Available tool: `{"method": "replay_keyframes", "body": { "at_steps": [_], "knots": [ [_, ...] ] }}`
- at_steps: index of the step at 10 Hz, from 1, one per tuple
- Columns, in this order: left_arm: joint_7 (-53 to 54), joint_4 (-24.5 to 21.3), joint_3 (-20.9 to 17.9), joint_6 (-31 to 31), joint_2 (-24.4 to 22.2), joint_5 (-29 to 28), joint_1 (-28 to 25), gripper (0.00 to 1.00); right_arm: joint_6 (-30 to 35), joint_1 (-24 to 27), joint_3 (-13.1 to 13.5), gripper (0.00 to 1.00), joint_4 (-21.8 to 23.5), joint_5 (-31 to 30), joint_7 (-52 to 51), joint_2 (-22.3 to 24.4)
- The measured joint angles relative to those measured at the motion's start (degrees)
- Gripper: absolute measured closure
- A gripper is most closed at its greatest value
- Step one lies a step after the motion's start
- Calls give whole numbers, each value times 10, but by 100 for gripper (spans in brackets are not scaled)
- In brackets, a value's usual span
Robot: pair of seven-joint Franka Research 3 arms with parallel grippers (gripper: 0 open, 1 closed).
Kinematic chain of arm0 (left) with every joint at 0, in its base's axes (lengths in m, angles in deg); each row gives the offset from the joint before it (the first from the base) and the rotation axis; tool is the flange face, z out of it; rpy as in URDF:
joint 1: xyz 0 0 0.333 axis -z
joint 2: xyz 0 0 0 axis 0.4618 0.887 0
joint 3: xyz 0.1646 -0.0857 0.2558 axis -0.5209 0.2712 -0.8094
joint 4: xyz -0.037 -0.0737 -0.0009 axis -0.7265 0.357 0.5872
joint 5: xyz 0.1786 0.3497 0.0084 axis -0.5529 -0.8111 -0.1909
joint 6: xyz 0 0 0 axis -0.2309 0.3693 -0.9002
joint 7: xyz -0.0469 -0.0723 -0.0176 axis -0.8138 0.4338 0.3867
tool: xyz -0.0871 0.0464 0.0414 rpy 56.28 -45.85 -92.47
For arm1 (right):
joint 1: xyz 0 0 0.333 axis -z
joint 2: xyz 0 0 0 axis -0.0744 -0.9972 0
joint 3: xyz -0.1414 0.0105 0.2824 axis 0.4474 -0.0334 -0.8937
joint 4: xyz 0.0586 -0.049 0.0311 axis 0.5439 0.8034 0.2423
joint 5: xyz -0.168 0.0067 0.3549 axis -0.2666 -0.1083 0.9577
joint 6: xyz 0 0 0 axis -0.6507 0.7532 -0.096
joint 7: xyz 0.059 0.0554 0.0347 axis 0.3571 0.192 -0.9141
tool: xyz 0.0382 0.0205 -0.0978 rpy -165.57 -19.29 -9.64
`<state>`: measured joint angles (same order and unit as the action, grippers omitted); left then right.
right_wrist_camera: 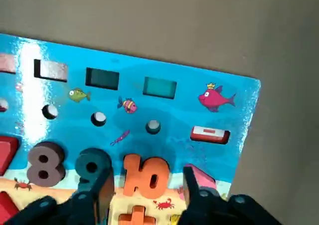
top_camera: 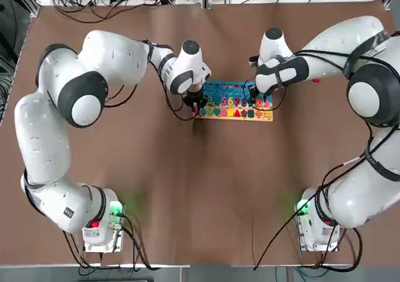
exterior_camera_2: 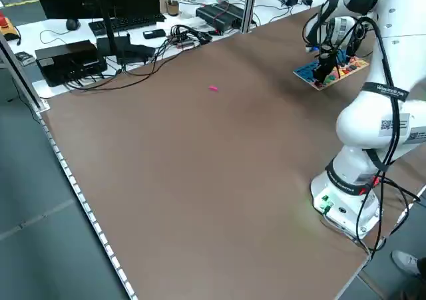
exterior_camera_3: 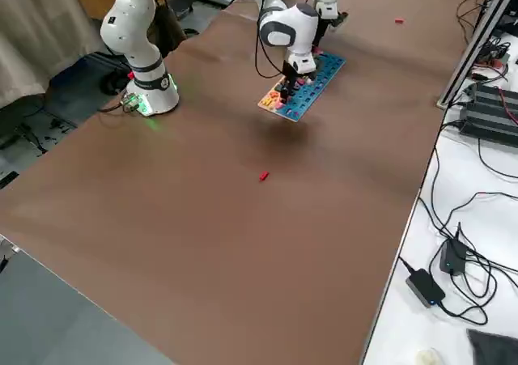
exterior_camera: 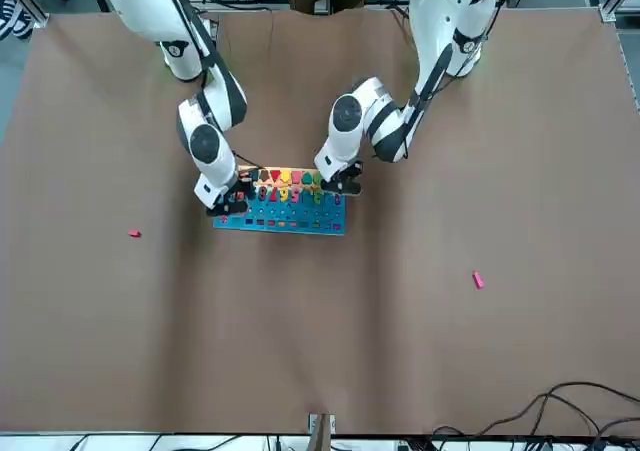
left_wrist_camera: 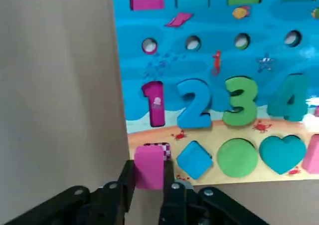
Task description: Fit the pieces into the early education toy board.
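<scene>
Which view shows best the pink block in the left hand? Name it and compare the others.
The left wrist view: the pink block fills the gap between the left hand's fingers, beside the checkered recess. The top view shows only some pink by that hand. The front, side and right wrist views don't let me make it out.

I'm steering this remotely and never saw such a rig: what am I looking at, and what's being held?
Two white robot arms stand at one brown table. One camera looks down from overhead, one faces the robot, two watch from the sides, and one rides on each wrist.

The toy board lies flat, its numbers and shapes mostly filled. Two loose pieces, one red and one pink, lie apart on the table.

The left gripper, at a board corner, pinches a pink block beside a checkered slot. The right gripper is open over the board's other end, seemingly holding nothing.
</scene>
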<state>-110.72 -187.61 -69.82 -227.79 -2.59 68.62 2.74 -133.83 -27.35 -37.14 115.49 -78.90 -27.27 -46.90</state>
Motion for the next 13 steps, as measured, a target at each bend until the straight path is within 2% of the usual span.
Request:
{"method": "replay_keyframes", "body": {
  "at_steps": [1,3,5,8,10,13],
  "knots": [
    [0,3,0,0,3,0,0,74,20,0,0,36,-4,0,0,12],
    [0,8,0,0,12,0,0,74,101,5,6,37,-34,0,6,41],
    [0,10,0,0,14,0,0,74,152,46,11,41,-70,0,7,55],
    [0,10,1,0,14,0,0,74,139,138,15,45,-74,-1,2,53],
    [-6,10,1,0,14,0,1,74,95,204,17,45,-72,-2,-2,48],
    [-13,9,2,1,15,-1,6,74,21,300,17,45,-69,-2,-79,14]
  ]
}}
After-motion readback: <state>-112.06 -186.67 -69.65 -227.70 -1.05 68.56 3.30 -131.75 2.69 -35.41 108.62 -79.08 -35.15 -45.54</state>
